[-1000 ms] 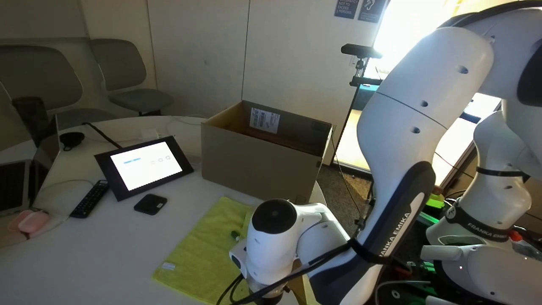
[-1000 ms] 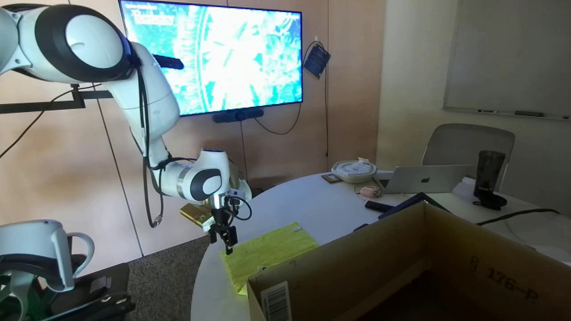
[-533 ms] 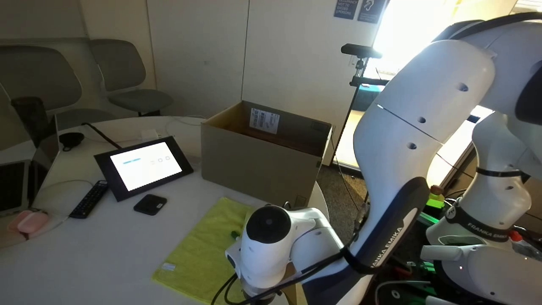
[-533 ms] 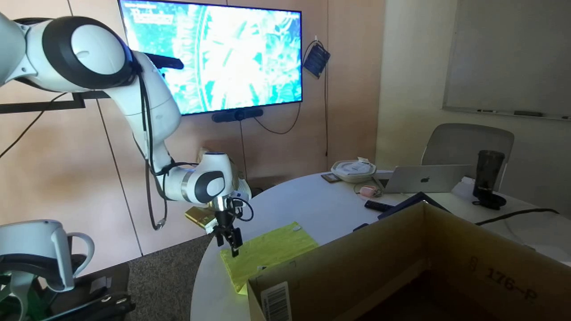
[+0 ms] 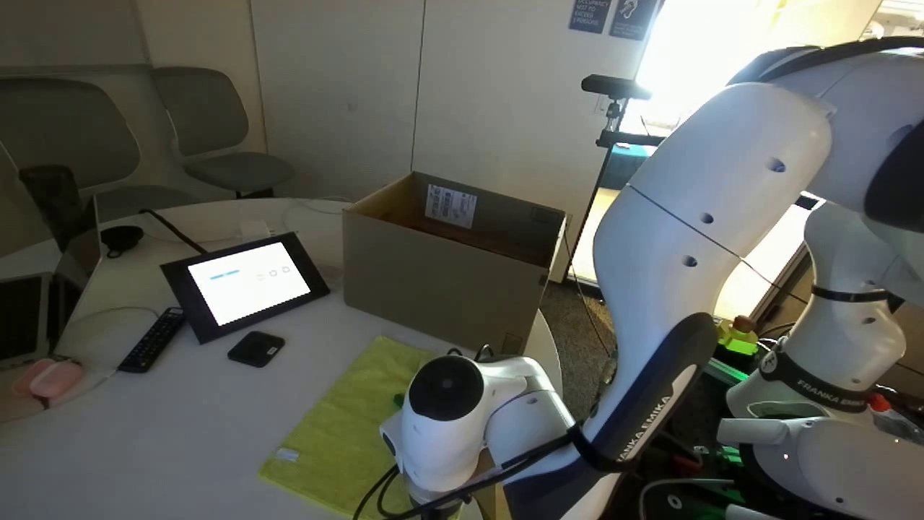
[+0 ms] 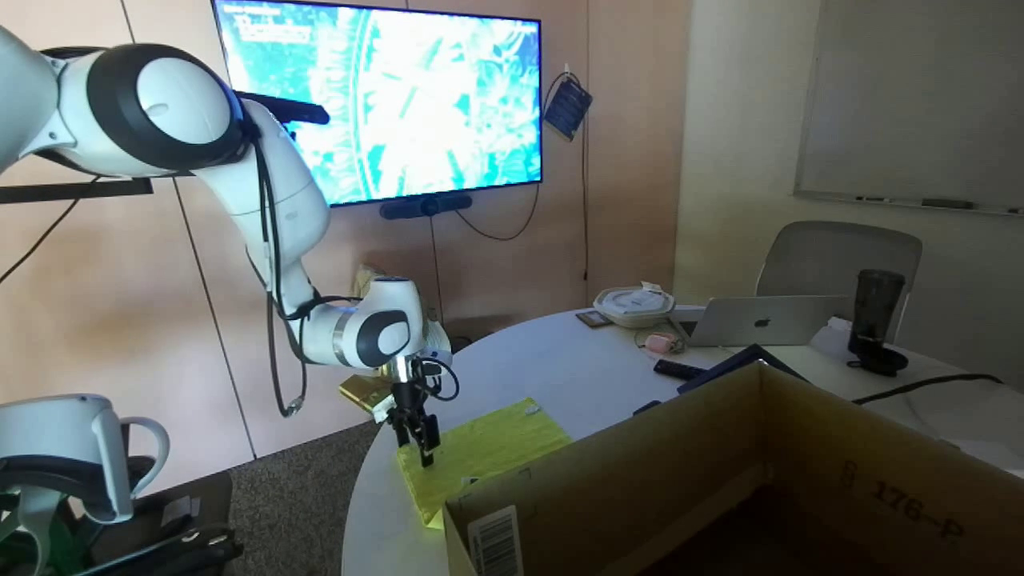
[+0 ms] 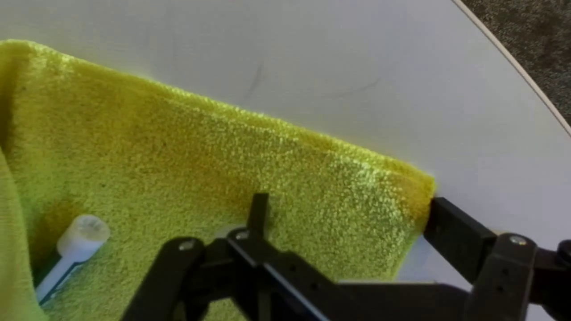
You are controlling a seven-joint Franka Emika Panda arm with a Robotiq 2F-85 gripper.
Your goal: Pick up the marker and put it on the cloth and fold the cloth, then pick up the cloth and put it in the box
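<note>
The yellow cloth (image 7: 187,169) lies on the white table, with a raised fold along the left of the wrist view; it also shows in both exterior views (image 5: 339,433) (image 6: 496,440). The marker (image 7: 82,240) lies on the cloth, its white end showing and the rest running under the fold. Its green end (image 5: 398,399) shows beside the arm in an exterior view. My gripper (image 7: 348,205) is open and empty over a cloth corner (image 7: 415,191), one finger over the cloth, one at the corner's edge. It also shows low over the cloth (image 6: 415,452). The cardboard box (image 5: 440,282) stands open beside the cloth.
A tablet (image 5: 249,285), a black puck-like device (image 5: 256,348), a remote (image 5: 153,339) and a pink case (image 5: 54,377) lie on the table. A laptop (image 6: 772,322) and a tumbler (image 6: 878,312) stand farther off. The table edge (image 7: 513,62) curves near the gripper.
The arm has come down and moved over the cloth, bringing the gripper lower above its near corner. The cloth, marker and box have not visibly moved.
</note>
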